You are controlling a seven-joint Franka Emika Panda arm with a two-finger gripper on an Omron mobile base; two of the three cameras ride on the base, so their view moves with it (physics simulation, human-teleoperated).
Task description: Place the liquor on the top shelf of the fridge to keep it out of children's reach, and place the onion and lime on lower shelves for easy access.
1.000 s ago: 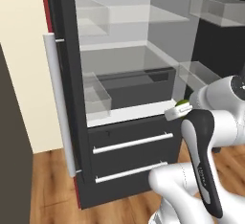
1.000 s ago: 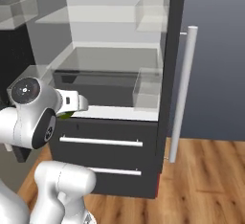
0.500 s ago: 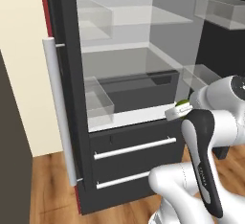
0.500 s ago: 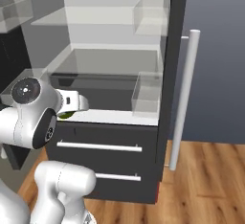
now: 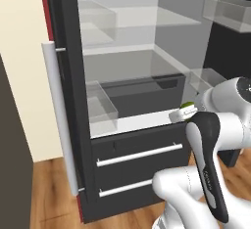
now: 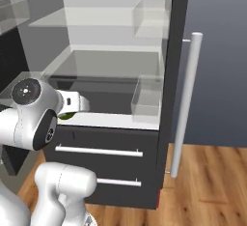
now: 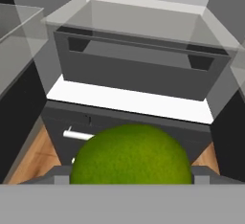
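Hand view: the gripper is clamped on the lime, which is held in front of the open fridge, just above the white ledge over two dark drawers. Beyond the ledge a dark bin is seen under a glass shelf. Clear door bins are seen at the sides.

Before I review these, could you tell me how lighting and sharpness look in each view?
Left base view: flat, even light, soft edges, see-through shelves in the fridge. Right base view: same, no glare. Hand view: the lime looms large, its skin grainy, with no hard shadows.
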